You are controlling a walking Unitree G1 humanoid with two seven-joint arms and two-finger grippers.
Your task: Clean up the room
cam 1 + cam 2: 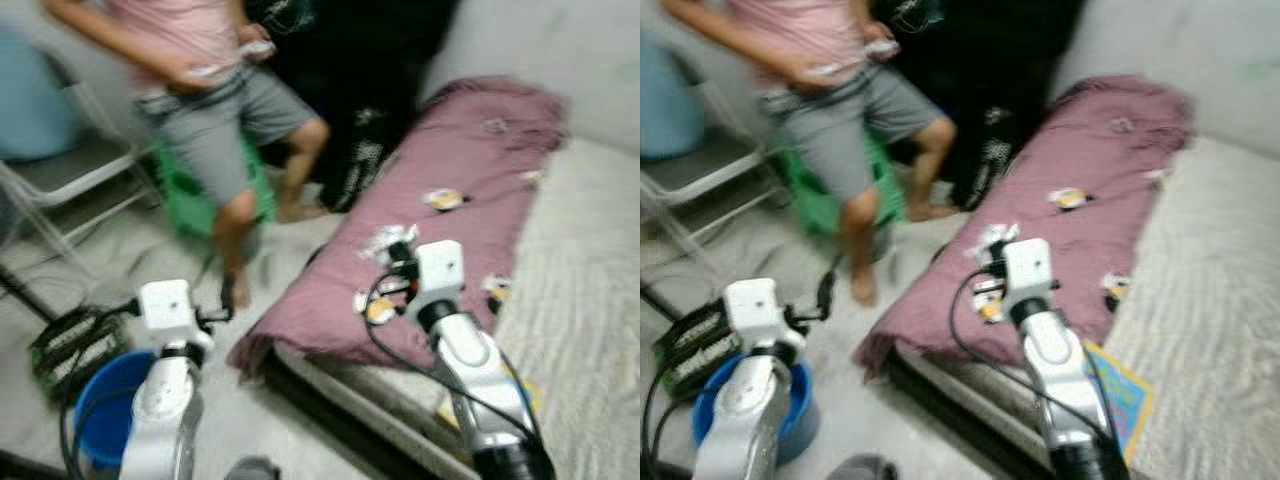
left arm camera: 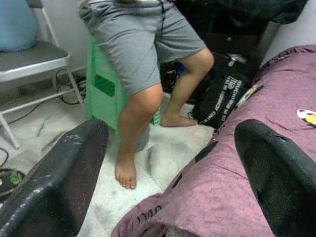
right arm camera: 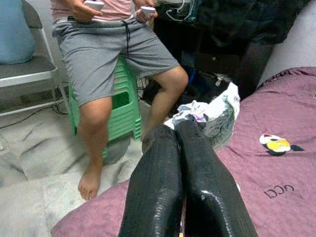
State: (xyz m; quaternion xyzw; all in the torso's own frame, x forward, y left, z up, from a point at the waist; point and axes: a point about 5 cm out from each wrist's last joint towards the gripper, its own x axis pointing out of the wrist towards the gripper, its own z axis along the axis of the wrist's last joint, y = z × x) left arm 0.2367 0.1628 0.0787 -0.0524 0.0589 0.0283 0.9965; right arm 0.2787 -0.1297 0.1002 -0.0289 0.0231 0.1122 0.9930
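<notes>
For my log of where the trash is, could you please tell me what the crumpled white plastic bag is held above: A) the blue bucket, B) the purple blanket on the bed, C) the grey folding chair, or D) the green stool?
B: the crumpled white plastic bag is held above the purple blanket by the right tool, whose two black fingers are pressed together; the head views place it there too.

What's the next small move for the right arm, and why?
Probably keep the right gripper shut and carry the crumpled wrapper to the blue bucket. Its fingers are pressed together over the purple blanket, with the wrapper between their tips, so it is held. The left gripper is open near the blanket's edge, over the floor, farther from the wrapper.
</notes>
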